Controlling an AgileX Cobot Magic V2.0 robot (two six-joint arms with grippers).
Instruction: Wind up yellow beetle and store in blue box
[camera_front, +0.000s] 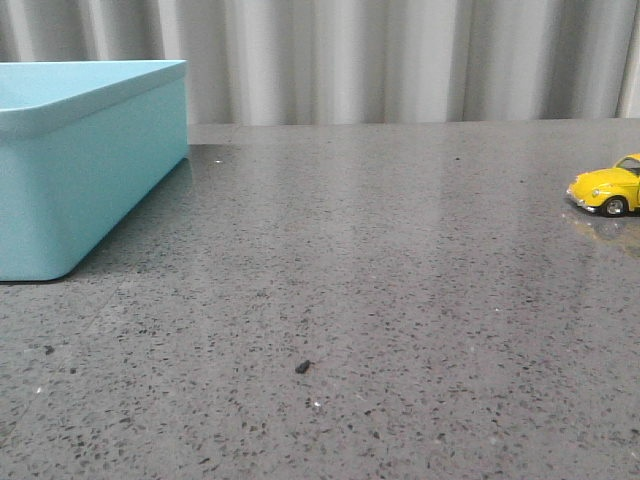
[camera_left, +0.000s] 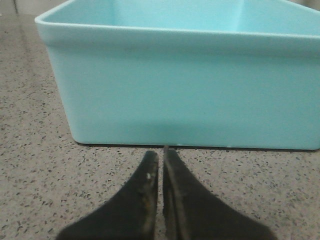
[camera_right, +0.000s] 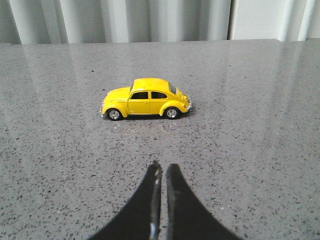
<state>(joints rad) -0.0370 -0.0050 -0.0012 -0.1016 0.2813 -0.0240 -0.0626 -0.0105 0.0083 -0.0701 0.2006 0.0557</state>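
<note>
The yellow beetle (camera_front: 608, 189) stands on its wheels at the right edge of the front view, partly cut off. In the right wrist view the yellow beetle (camera_right: 146, 99) shows side-on, a short way beyond my right gripper (camera_right: 163, 166), which is shut and empty. The blue box (camera_front: 80, 150) sits at the far left of the table. In the left wrist view the blue box (camera_left: 190, 85) fills the picture, its wall just beyond my left gripper (camera_left: 160, 152), shut and holding nothing. Neither gripper appears in the front view.
A grey speckled tabletop (camera_front: 350, 300) runs between box and car. A small dark speck (camera_front: 302, 367) lies near the front. A pale pleated curtain (camera_front: 400, 60) hangs behind the table's far edge.
</note>
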